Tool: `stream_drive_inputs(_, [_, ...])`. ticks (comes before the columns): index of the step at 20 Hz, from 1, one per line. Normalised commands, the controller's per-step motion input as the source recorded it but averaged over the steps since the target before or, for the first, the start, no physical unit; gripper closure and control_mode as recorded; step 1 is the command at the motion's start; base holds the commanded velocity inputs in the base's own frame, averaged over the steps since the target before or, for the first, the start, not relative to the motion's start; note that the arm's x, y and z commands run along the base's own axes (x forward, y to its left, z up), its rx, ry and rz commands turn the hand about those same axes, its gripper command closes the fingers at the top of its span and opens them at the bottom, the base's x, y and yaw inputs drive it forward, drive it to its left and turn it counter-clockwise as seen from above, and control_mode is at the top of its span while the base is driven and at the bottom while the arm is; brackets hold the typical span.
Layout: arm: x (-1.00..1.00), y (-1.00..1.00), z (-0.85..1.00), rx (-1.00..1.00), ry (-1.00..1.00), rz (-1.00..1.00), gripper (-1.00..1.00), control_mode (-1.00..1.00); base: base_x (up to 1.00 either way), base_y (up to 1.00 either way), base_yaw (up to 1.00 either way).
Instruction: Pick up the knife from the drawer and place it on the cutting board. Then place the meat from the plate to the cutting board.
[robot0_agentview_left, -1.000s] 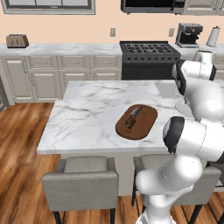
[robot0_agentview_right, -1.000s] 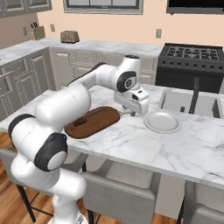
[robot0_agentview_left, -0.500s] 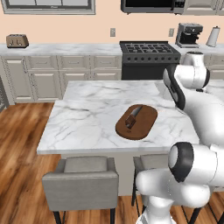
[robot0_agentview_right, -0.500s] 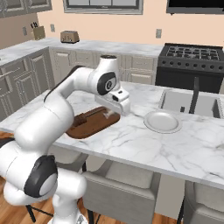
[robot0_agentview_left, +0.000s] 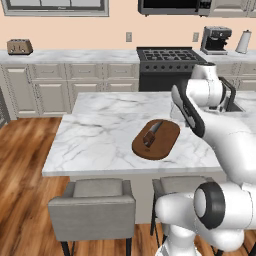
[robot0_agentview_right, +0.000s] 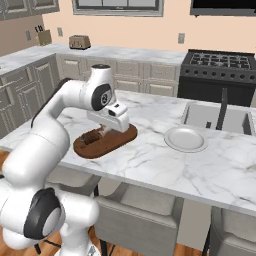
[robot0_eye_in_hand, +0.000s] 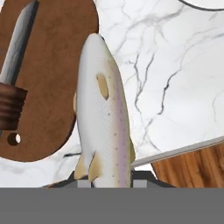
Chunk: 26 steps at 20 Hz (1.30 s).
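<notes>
My gripper (robot0_agentview_right: 113, 128) hangs low over the right end of the oval brown cutting board (robot0_agentview_right: 106, 144). It is shut on the meat (robot0_eye_in_hand: 103, 114), a pale fish-shaped piece that runs up from between the fingertips of the gripper (robot0_eye_in_hand: 109, 182) in the hand view. The meat hangs partly over the cutting board (robot0_eye_in_hand: 52, 65) and partly over white marble. The knife (robot0_eye_in_hand: 16, 52), with its grey blade and reddish-brown handle, lies flat on the board; it also shows as the knife (robot0_agentview_left: 150, 134) on the cutting board (robot0_agentview_left: 162, 145). The round plate (robot0_agentview_right: 186, 139) sits bare to the right. The drawer is out of view.
The board and plate rest on a marble island (robot0_agentview_left: 100, 135). A sink with a dark faucet (robot0_agentview_right: 221, 110) lies behind the plate, and a black stove (robot0_agentview_right: 220, 62) stands beyond it. Grey stools (robot0_agentview_right: 137, 220) line the island's near edge. A toaster (robot0_agentview_left: 20, 46) stands on the back counter.
The arm has swung left from the plate's edge to the cutting board, carrying the meat with it. The knife and board have not moved.
</notes>
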Motion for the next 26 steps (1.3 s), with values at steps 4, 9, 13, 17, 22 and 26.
stream_drive_inputs(4, [0.00,0.34,0.00,0.03,0.08,0.11,1.00,-1.00,0.00,0.00,0.00])
stream_drive_inputs(9, [0.02,0.16,-0.09,0.01,0.07,0.00,1.00,-1.00,0.00,0.00,0.00])
stream_drive_inputs(13, [0.16,0.39,-0.27,0.00,0.07,-0.08,1.00,-1.00,0.00,0.00,0.00])
stream_drive_inputs(17, [0.22,0.31,-0.27,0.01,0.04,-0.13,1.00,-1.00,0.00,0.00,0.00])
stream_drive_inputs(22, [0.18,0.08,-0.18,0.00,0.00,-0.21,1.00,-1.00,0.00,0.00,0.00])
stream_drive_inputs(26, [0.21,0.00,-0.13,0.00,0.00,-0.20,1.00,-1.00,0.00,0.00,0.00])
